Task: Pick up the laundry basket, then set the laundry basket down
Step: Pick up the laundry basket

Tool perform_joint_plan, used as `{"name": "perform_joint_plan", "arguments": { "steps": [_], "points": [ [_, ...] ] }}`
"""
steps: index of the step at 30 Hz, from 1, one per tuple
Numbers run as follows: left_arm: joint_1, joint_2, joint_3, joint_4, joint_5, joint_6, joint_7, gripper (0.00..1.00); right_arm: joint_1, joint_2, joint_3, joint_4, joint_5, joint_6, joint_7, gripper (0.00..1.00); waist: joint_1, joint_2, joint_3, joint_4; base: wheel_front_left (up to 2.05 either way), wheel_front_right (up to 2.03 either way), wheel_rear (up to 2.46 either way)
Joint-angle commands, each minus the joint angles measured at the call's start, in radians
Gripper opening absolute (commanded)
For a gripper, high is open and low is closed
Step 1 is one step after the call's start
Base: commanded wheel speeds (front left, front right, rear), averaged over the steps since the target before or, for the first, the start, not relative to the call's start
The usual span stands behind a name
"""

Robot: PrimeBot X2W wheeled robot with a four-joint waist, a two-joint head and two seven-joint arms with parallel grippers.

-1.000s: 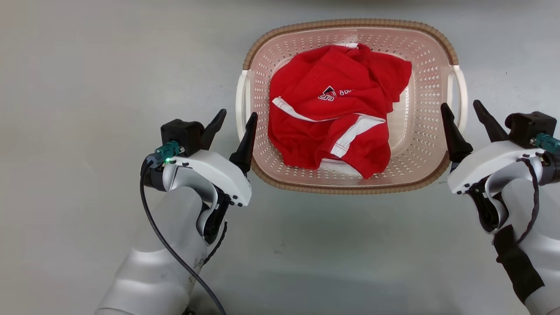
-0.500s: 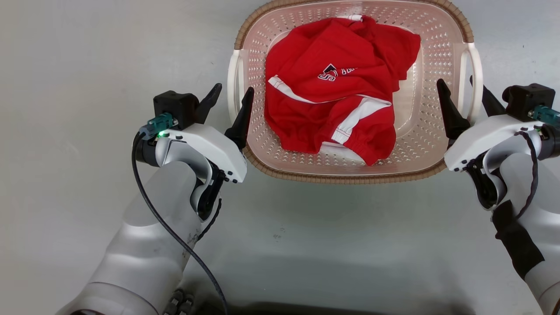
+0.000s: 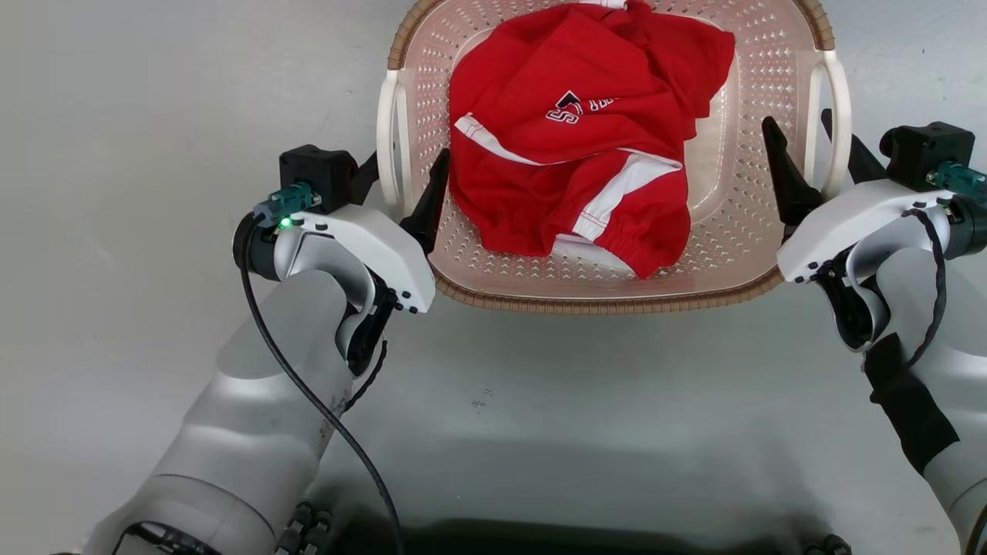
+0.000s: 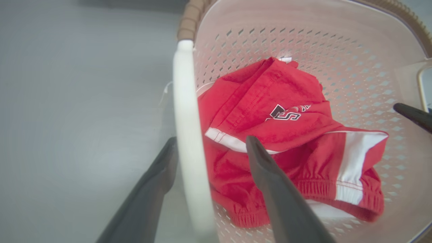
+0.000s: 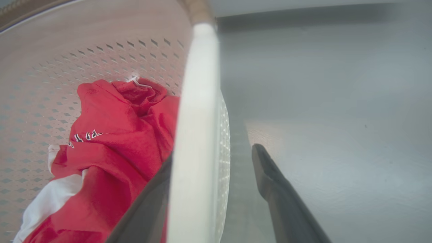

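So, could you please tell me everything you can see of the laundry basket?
The laundry basket is a pale pink perforated plastic tub, rounded-rectangular, with a brown woven-look rim and two white side handles. It sits upright on the grey floor, holding a crumpled red garment with white stripes. The open left gripper and right gripper each straddle a handle, not clamped.

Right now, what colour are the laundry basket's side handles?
White. The left handle of the laundry basket shows it best in the left wrist view.
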Motion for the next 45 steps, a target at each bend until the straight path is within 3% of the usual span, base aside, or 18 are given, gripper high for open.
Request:
{"name": "perform_joint_plan", "arguments": {
  "steps": [1,8,9,29,45],
  "points": [
    [0.002,0.035,0.01,0.0,-0.009,-0.006,-0.009,1.0,0.025,0.007,0.019,-0.013,0.012,0.004,-0.014,1.0,0.0,0.0,0.003,-0.001,0.0,0.0,0.0],
    [-0.014,0.036,-0.009,0.009,-0.037,-0.006,-0.009,1.0,0.021,0.007,0.03,-0.015,0.022,0.004,-0.014,1.0,0.0,0.0,0.011,0.002,0.0,0.0,0.0],
    [-0.013,0.034,-0.021,-0.005,-0.059,-0.006,-0.009,0.0,0.02,0.007,0.039,-0.017,0.03,0.004,-0.014,0.0,0.0,0.0,0.014,0.002,0.0,0.0,0.0],
    [-0.035,0.062,-0.106,0.016,-0.15,-0.006,-0.009,0.0,-0.003,0.007,0.085,0.022,0.058,0.004,-0.014,0.0,0.0,0.0,0.005,-0.005,0.0,0.0,0.0],
    [-0.013,0.08,-0.216,0.084,-0.246,-0.006,-0.002,0.0,-0.016,0.007,0.185,0.172,0.175,0.004,-0.013,0.0,0.0,0.0,-0.067,-0.025,0.0,0.0,0.0]
  ]
}}
